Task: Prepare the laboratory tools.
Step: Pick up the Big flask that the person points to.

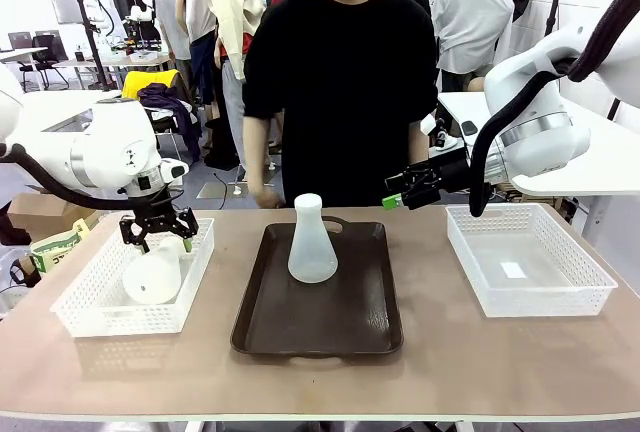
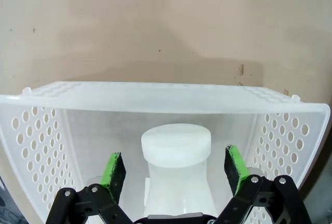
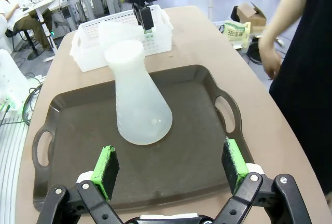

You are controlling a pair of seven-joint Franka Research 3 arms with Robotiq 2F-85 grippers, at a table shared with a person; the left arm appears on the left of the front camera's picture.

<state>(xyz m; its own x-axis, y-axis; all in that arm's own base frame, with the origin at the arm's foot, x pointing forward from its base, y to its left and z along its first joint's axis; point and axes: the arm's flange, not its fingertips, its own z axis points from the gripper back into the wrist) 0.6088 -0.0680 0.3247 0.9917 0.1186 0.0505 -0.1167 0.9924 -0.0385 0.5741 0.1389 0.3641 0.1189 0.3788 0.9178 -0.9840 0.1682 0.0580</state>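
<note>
Left gripper [image 2: 175, 168]: the jaws were held wide, and a green pad was seen at each side of a flask neck, apart from it.
Basket flask [image 2: 176, 146]: it was found directly under the left gripper, inside the left basket [image 1: 85, 322], with its mouth turned up toward the gripper; it leaned and did not stand straight.
Right gripper [image 3: 171, 164]: the jaws were spread wide and nothing was held.
Tray flask [image 1: 311, 242]: it was stood upright on the dark tray [image 1: 300, 337], ahead of and below the right gripper, well apart from it.
Handling: both flasks were judged light, stiff and smooth. The sloped wall was judged likely to slip out of the pads, so the short straight neck was judged the best hold.
In the way: the basket walls were seen close around the left gripper. The person's hand [image 3: 271, 58] was seen ahead of the right gripper, off to one side. The right basket [image 1: 590, 292] was set on the bench [image 1: 450, 362] to the right gripper's outer side.
</note>
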